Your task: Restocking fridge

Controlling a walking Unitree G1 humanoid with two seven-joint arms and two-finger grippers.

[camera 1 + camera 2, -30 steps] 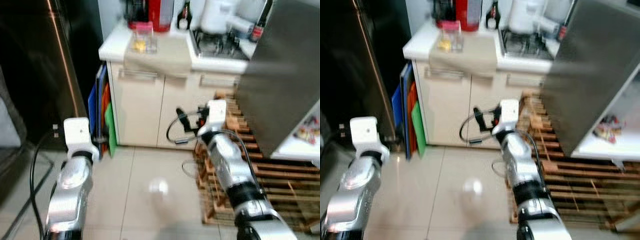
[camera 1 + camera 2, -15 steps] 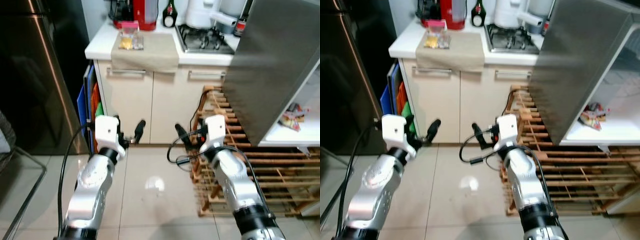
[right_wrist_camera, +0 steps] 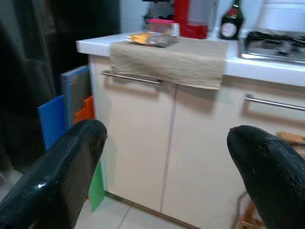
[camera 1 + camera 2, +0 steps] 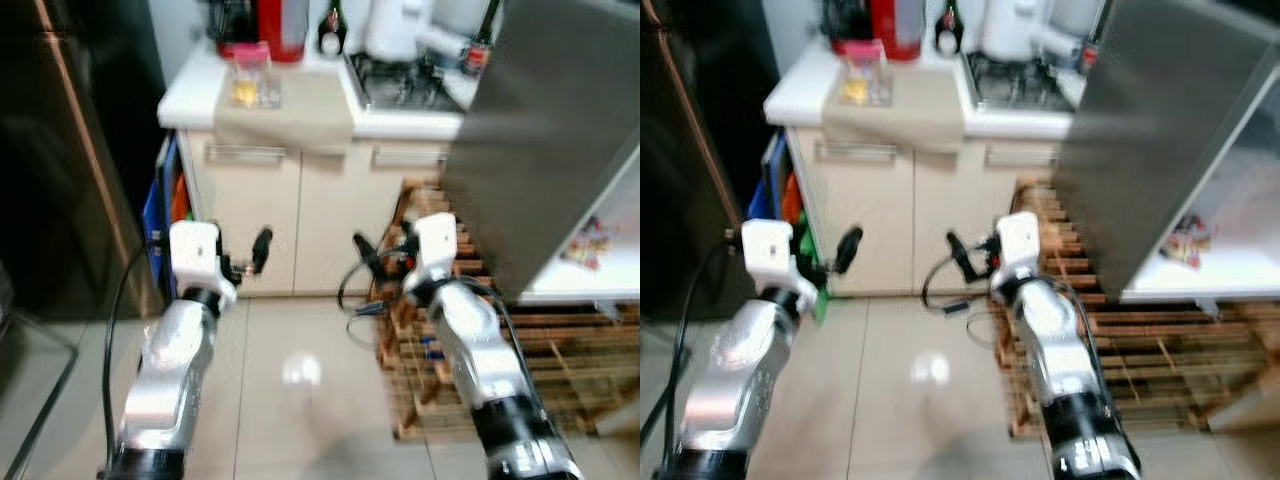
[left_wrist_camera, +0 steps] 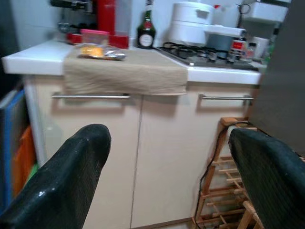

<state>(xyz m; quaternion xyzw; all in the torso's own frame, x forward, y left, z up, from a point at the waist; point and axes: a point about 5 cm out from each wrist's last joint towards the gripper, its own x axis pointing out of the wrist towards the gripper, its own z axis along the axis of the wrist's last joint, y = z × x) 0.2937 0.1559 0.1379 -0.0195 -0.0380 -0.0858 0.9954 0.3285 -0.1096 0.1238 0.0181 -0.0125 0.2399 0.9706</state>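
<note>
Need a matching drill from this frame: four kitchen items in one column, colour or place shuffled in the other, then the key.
Items
1. tall boxy appliance at the back of the counter
2. cloth draped over the counter edge
3. flat boards standing beside the cabinet
4. dark glass bottle with a white label

Descriptions
A. blue, orange and green
B. red
C. between the red appliance and the gas hob
D. beige, hanging above a metal bar handle

Pairs: 1-B, 2-D, 3-A, 4-C
</note>
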